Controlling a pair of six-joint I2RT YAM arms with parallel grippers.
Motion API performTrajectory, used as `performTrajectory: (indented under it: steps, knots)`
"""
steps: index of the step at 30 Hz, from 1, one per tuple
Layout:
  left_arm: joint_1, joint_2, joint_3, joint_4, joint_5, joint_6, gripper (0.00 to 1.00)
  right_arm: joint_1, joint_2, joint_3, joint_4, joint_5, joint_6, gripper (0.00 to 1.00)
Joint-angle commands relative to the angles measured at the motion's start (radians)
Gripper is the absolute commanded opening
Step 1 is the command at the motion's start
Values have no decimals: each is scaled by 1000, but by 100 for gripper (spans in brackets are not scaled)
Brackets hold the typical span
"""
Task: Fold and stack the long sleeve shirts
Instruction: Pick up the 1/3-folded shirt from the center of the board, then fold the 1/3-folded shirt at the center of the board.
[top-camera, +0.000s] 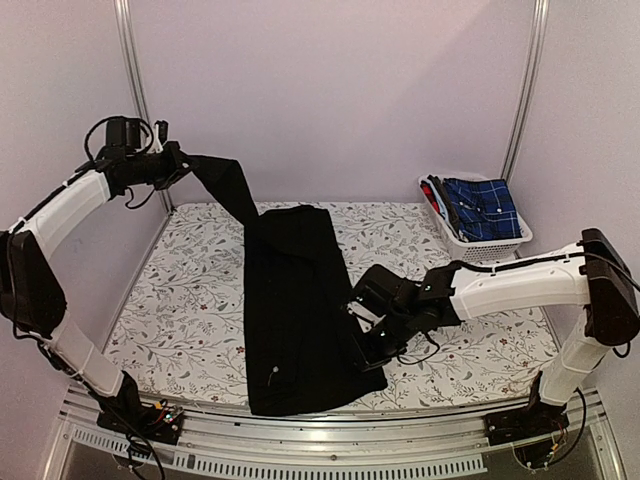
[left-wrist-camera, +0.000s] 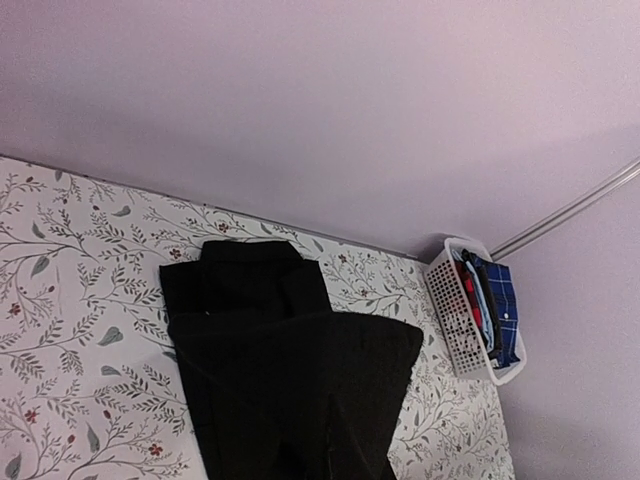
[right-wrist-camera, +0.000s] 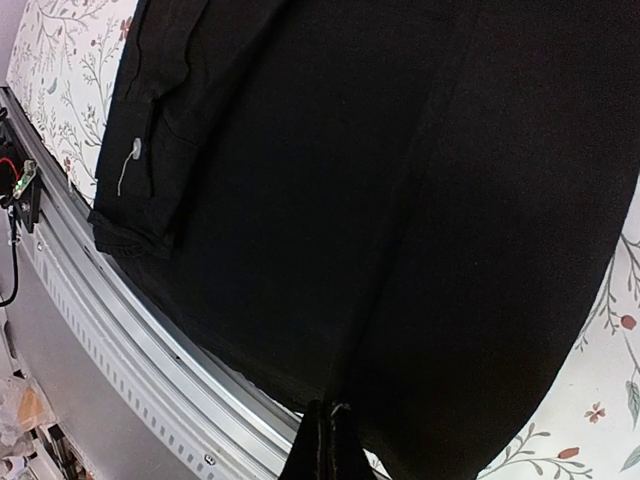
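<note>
The black shirt (top-camera: 295, 320) lies lengthwise on the floral desk (top-camera: 180, 300), hem at the near edge. The left claw (top-camera: 178, 165), fully closed, grips one sleeve (top-camera: 225, 190), holding it taut over the far-left corner; the right claw (top-camera: 360, 308) is pinched tight on the shirt's right edge. A white basket (top-camera: 492, 246) stands far right

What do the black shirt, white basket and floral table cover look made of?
Black long sleeve shirt: soft matte cloth, it drapes and creases; fibre unclear. White slotted basket: likely moulded plastic, with rigid perforated walls. Floral table cover: seemingly printed fabric, matte.
</note>
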Motion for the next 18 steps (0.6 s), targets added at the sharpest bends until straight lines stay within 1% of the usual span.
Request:
performTrajectory:
  steps: [1,9,14,18]
  knots:
    - [17,0,22,41,8,23,0,7,35,54,10,-40,-38,0]
    - [17,88,190,97,55,22,0,6,65,118,-7,-21,-53,0]
    - [16,123,242,130,94,13,0,6,84,115,-1,-41,-66,0]
    - [4,161,288,139,125,11,0,6,68,95,-2,-9,-49,0]
